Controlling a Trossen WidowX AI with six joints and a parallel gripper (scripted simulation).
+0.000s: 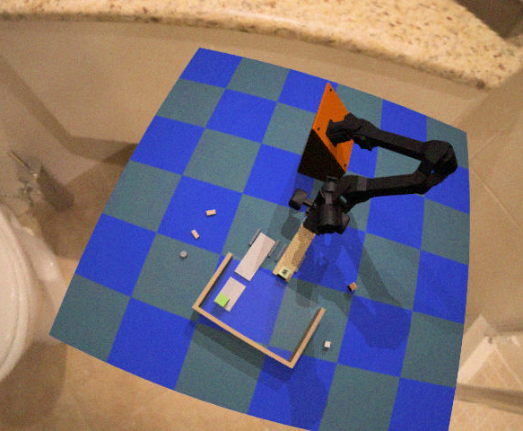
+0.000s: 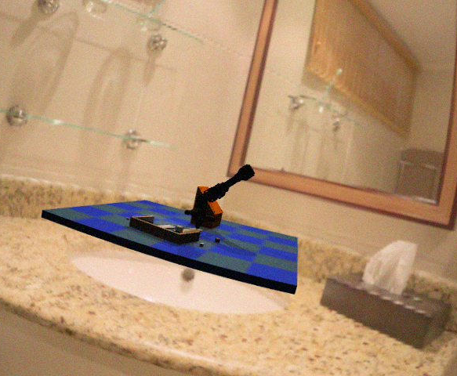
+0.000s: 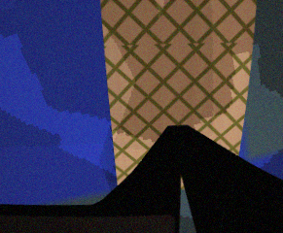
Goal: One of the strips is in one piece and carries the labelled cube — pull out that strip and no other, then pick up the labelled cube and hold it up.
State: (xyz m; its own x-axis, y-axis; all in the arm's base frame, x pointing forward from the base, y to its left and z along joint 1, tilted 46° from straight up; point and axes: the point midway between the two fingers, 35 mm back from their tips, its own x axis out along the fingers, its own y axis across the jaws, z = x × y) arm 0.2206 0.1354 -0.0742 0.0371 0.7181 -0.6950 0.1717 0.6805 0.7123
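A tan strip with a green lattice pattern (image 1: 294, 248) (image 3: 180, 73) lies in one piece, its near end under my gripper. The pale green cube labelled with a dark letter (image 1: 284, 272) rests on its far end. My gripper (image 3: 176, 135) is shut with nothing between its fingers; its tips are over the patterned strip. In the top view the wrist hides the tips, and contact with the strip cannot be told. A plain pale strip is in two parts, a long piece (image 1: 255, 256) and a short piece (image 1: 236, 291), with a gap between. A plain green cube (image 1: 222, 299) sits on the short piece.
A low tan-walled enclosure (image 1: 248, 329) (image 2: 159, 232) surrounds the far ends on three sides. Low grey rails (image 1: 254, 237) flank the strips. Small loose blocks (image 1: 211, 212) (image 1: 352, 286) (image 1: 326, 344) lie outside. The orange arm mount (image 1: 330, 113) stands behind.
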